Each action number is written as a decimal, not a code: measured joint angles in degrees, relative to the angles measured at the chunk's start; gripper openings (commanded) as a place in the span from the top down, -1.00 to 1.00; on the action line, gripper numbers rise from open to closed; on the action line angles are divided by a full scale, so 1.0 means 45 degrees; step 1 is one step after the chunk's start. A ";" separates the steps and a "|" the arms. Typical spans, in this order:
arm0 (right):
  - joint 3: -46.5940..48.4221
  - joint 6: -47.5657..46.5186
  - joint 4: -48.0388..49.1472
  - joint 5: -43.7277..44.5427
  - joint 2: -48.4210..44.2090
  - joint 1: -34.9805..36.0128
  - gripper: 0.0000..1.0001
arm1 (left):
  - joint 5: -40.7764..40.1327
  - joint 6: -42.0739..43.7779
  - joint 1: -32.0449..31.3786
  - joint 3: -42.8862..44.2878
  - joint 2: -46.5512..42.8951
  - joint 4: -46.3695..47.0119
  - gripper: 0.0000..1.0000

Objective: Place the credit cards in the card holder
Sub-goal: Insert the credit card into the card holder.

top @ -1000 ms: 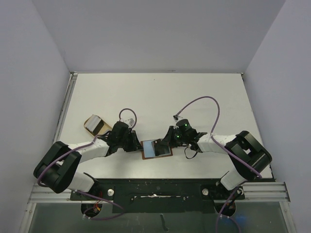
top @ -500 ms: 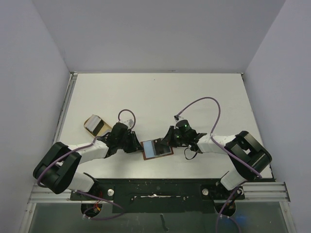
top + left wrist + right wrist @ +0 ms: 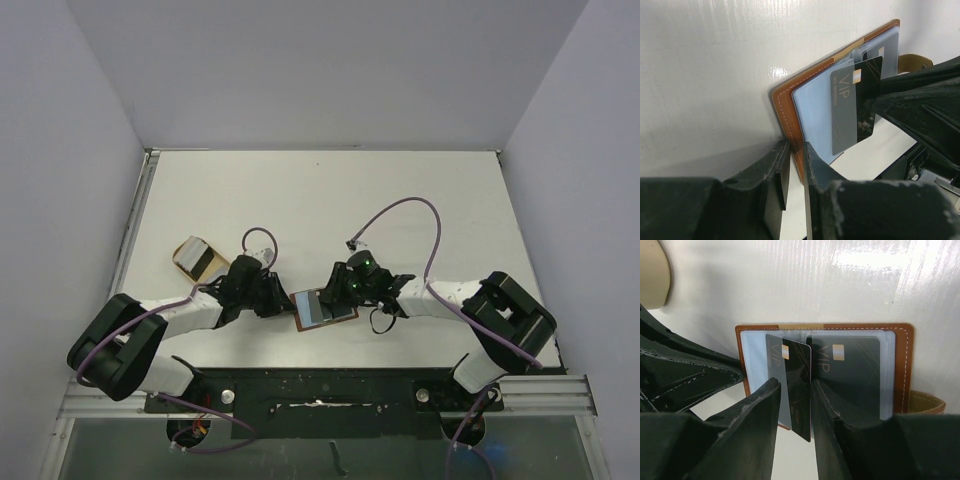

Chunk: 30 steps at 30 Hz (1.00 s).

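Note:
The card holder (image 3: pixel 322 307) lies open on the table, brown outside and pale blue inside. One dark grey "VIP" credit card (image 3: pixel 852 375) sits in its right pocket. My left gripper (image 3: pixel 279 300) is shut on the holder's left edge (image 3: pixel 790 112) and pins it. My right gripper (image 3: pixel 340 291) is opening around a second dark VIP credit card (image 3: pixel 795 390), tilted over the holder's left pocket (image 3: pixel 815 115). That card also shows in the left wrist view (image 3: pixel 852 110), its lower end against the blue lining.
A tan rounded dish (image 3: pixel 197 258) with something grey in it stands on the table left of my left arm. Its rim shows in the right wrist view (image 3: pixel 652 270). The holder's snap strap (image 3: pixel 927 402) sticks out on the right.
My right gripper has moved slightly left. The holder has turned slightly. The left gripper has stayed clamped.

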 measured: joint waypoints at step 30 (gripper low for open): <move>0.1117 -0.1098 -0.1467 -0.0170 0.0408 0.0437 0.03 | 0.0782 -0.0559 0.0053 -0.0049 -0.0248 0.1103 0.44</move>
